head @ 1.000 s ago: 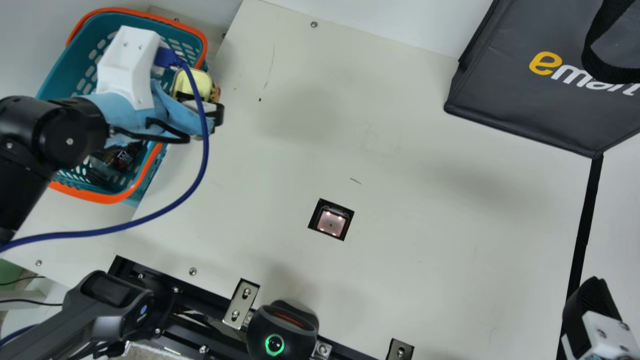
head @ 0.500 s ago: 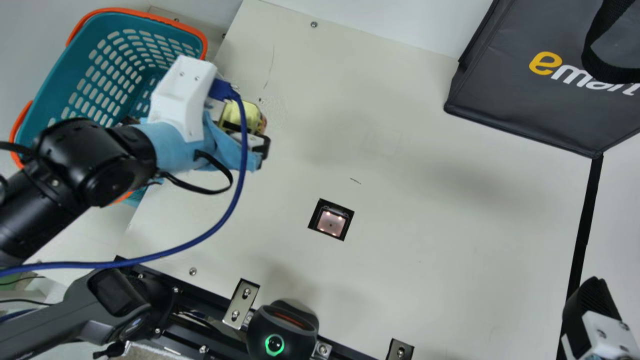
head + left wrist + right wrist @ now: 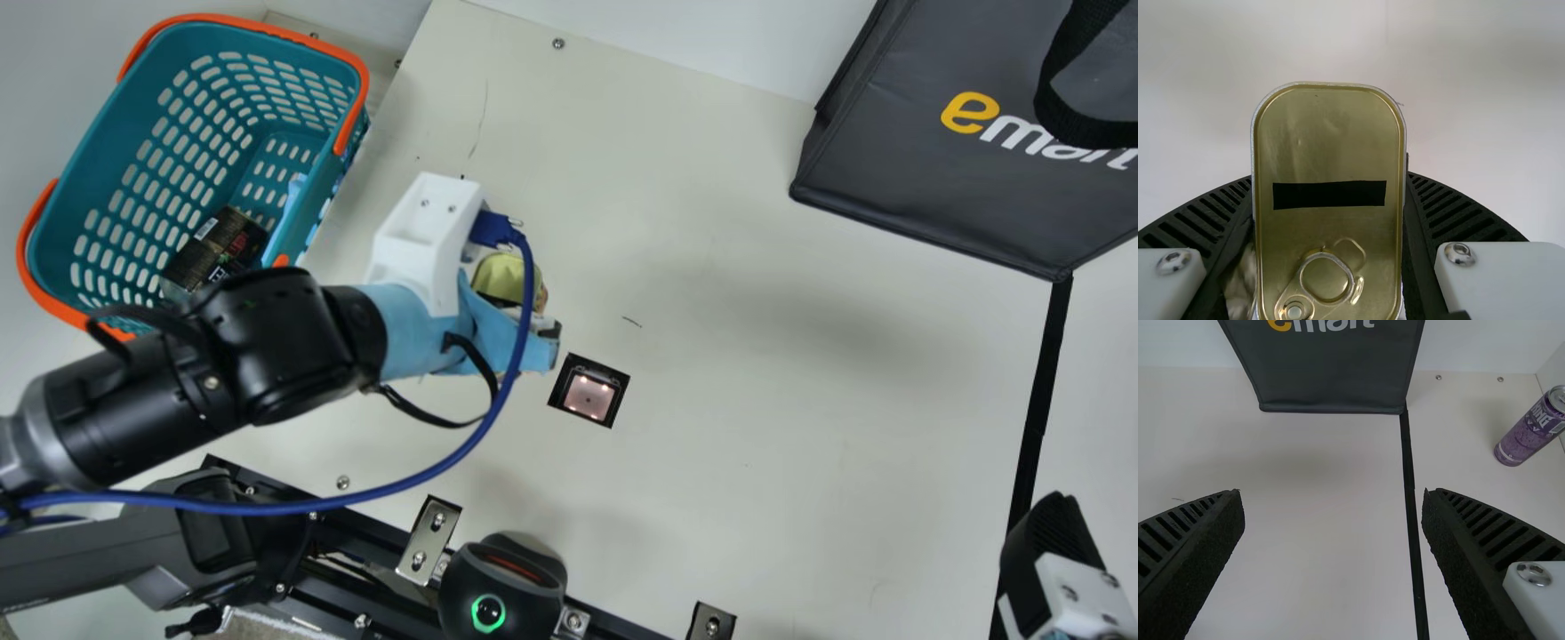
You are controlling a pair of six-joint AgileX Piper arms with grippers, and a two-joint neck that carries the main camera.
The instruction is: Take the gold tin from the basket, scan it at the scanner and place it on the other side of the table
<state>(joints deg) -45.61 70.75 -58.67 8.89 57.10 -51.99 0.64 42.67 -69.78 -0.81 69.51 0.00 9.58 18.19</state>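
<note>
Although your left gripper [image 3: 1329, 179] grasped the gold tin [image 3: 1331, 147] outside the basket [image 3: 124, 116], scanning and right-side placement appeared outstanding; your right gripper [image 3: 1333, 492] stood released.

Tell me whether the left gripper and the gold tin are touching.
Touching. The left wrist view shows the tin clamped between the two fingers of the left gripper, one against each long side.
</note>
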